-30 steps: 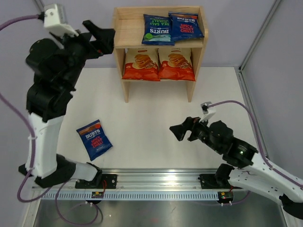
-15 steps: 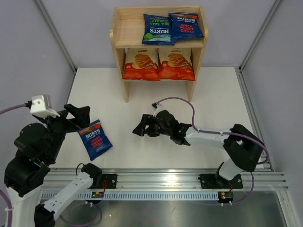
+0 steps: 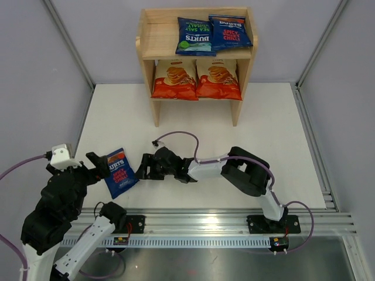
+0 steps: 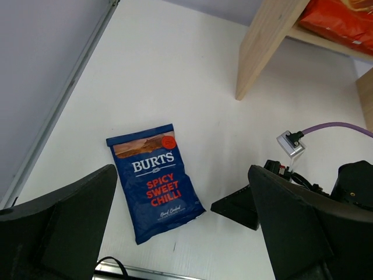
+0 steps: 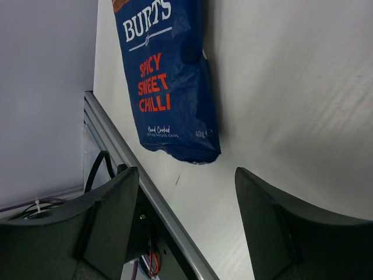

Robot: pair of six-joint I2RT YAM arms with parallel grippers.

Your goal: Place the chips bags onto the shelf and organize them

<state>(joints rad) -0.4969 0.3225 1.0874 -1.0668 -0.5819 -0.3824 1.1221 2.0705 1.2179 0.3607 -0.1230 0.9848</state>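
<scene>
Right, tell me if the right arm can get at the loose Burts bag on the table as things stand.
Probably yes. The right arm reaches over with its open jaws just short of the Burts bag, which lies flat on the table with nothing between. The left arm crowds the far side.

Table [image 3: 176, 111]: white, flat, fills the middle of the scene.
Rail [image 3: 199, 221]: ribbed aluminium, runs left to right along the table's near edge.
Walls [image 3: 35, 88]: plain grey panels at left, right and far sides.
Struts [image 3: 70, 44]: metal, at the far corners.
</scene>
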